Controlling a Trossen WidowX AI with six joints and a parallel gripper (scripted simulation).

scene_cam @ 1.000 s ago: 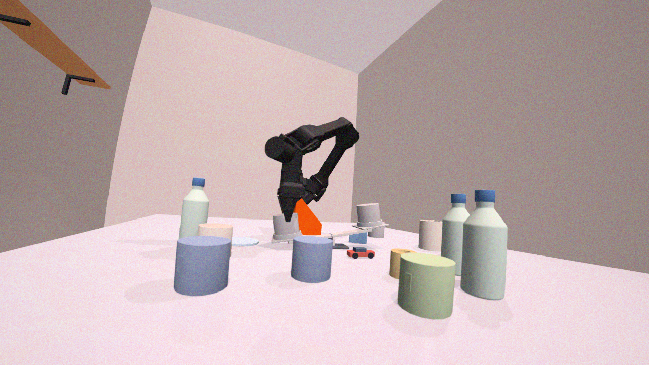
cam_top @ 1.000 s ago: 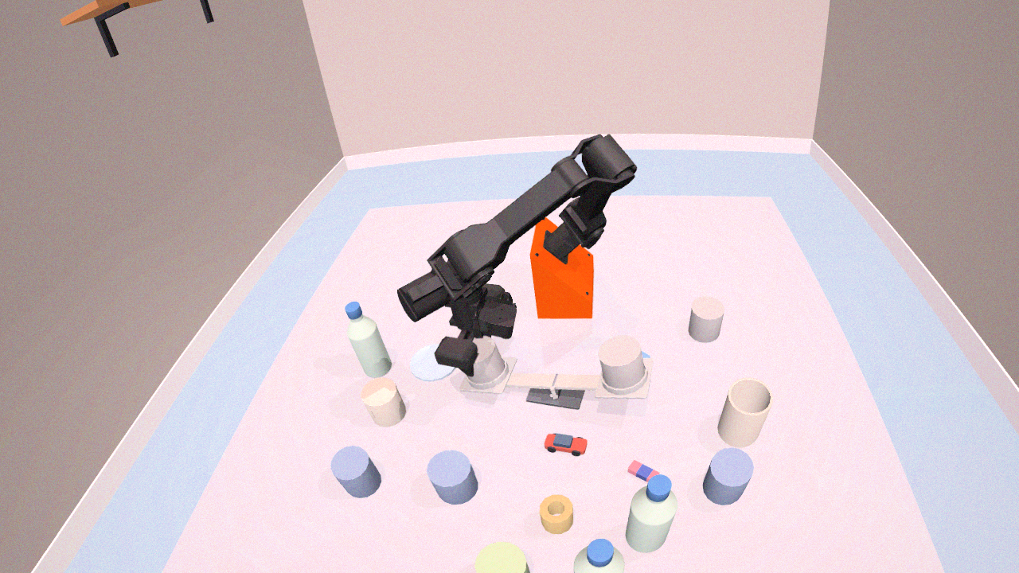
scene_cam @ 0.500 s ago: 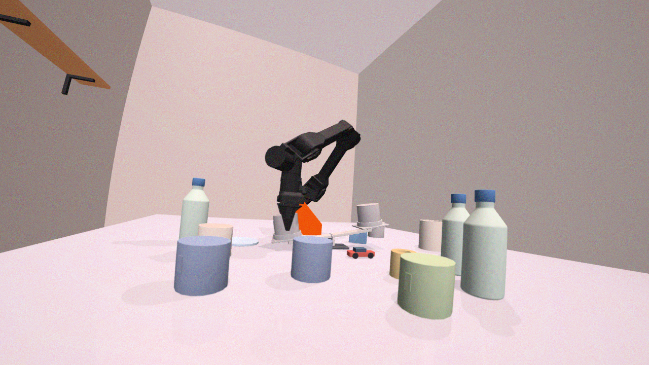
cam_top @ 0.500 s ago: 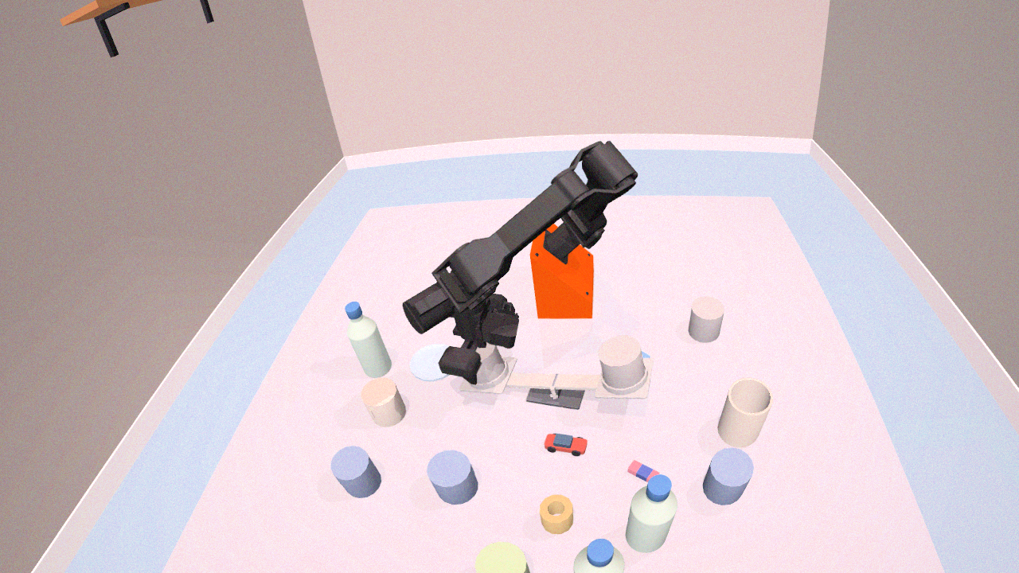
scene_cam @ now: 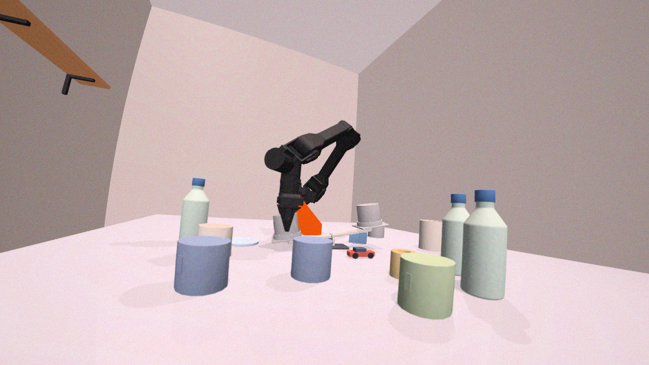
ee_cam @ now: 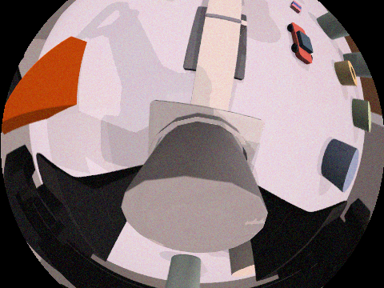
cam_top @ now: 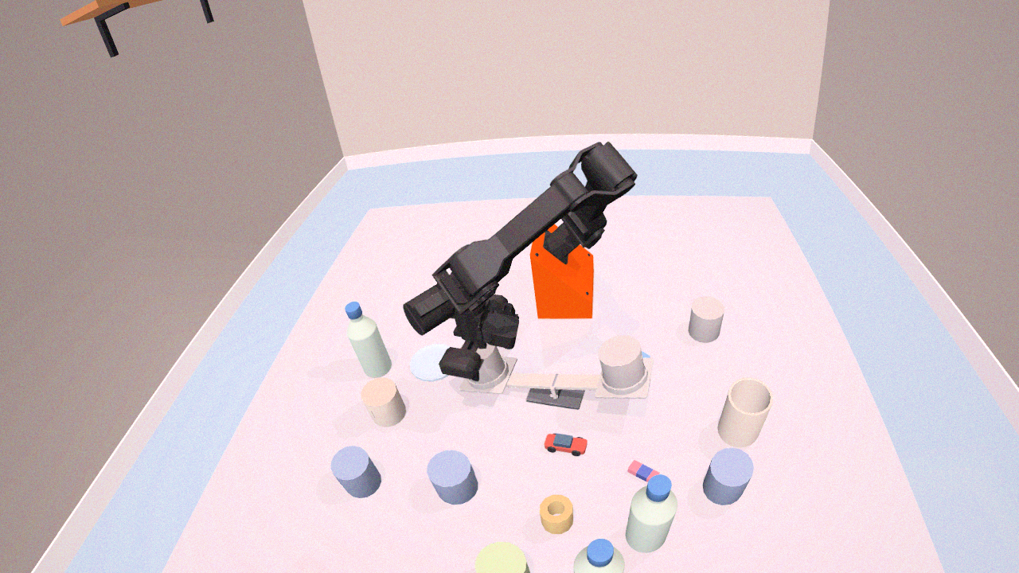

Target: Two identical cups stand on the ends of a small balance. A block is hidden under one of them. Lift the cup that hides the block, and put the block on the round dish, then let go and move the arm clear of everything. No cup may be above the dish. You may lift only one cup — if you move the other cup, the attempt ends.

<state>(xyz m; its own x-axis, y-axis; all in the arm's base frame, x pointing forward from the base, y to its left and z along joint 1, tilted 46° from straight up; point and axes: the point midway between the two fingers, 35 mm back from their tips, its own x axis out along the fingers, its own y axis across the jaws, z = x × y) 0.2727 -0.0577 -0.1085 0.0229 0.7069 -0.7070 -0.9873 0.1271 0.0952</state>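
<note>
The left cup (cam_top: 489,368) (scene_cam: 278,224) (ee_cam: 196,216) stands upside down on the low end of the tilted balance (cam_top: 580,382) (scene_cam: 350,233) (ee_cam: 218,52). My gripper (cam_top: 487,360) (scene_cam: 286,225) (ee_cam: 197,180) points down around this cup. Its fingers press against both sides, so it is shut on the left cup. The cup still sits in its ring. The right cup (cam_top: 622,364) (scene_cam: 367,213) stands on the raised end, away from the arm. The pale round dish (cam_top: 427,361) (scene_cam: 247,241) lies just left of the balance. No hidden block shows.
A bottle (cam_top: 370,348) (scene_cam: 194,218) and a peach cup (cam_top: 384,403) (ee_cam: 242,259) stand near the dish. A red toy car (cam_top: 564,443) (ee_cam: 302,42) lies before the balance. The orange stand (cam_top: 564,288) (ee_cam: 50,84) is behind it. Several other cups and bottles stand at the front.
</note>
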